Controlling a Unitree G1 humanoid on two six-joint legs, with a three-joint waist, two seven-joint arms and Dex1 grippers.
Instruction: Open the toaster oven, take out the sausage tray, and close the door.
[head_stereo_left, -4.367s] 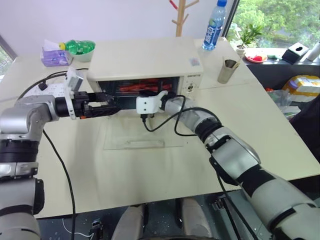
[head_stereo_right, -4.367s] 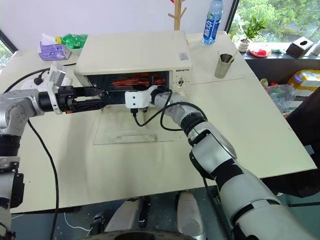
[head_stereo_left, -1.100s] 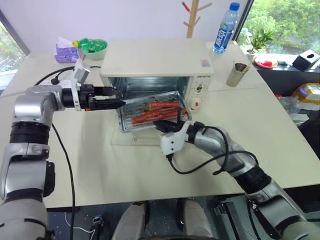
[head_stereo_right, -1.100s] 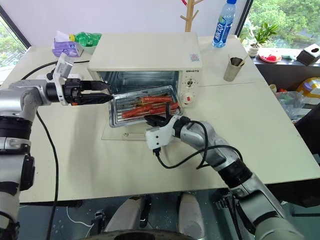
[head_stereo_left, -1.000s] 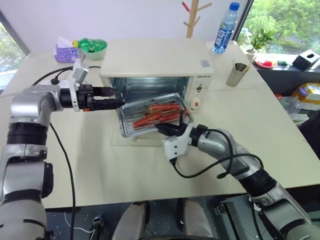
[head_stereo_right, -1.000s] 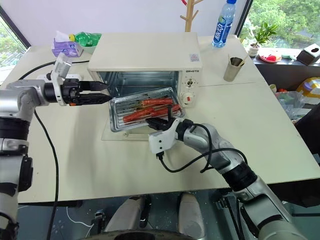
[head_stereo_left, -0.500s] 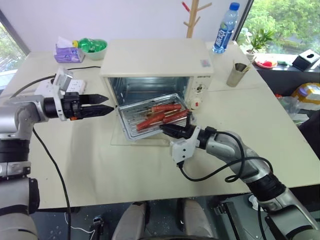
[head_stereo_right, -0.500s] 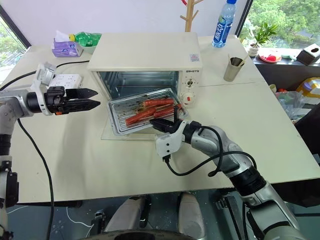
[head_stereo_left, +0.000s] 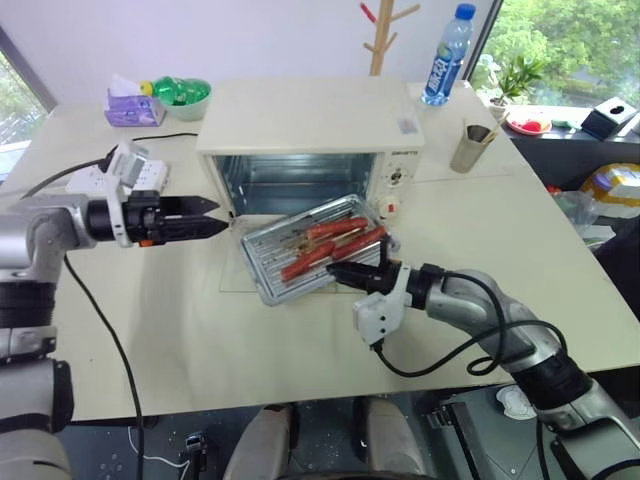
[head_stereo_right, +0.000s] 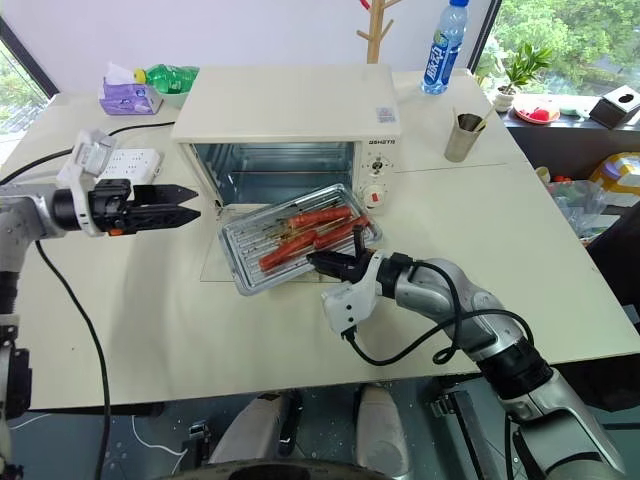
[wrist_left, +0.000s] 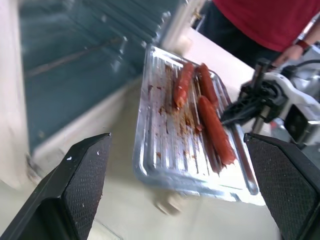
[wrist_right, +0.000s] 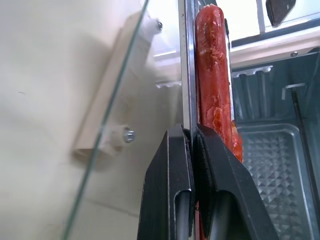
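With its door (head_stereo_left: 262, 282) dropped flat on the table, the oven (head_stereo_left: 310, 135) stands clear; right gripper (head_stereo_left: 345, 272) pinches the tray (head_stereo_left: 300, 255) rim, lifting it out, left gripper (head_stereo_left: 205, 217) spread, empty

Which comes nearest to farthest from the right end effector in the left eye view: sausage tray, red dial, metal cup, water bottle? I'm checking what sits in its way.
From the right end effector:
1. Sausage tray: clamped by its near rim, out of the oven.
2. Red dial: just behind, on the oven's control panel.
3. Metal cup: farther back, to the right.
4. Water bottle: at the table's far edge.
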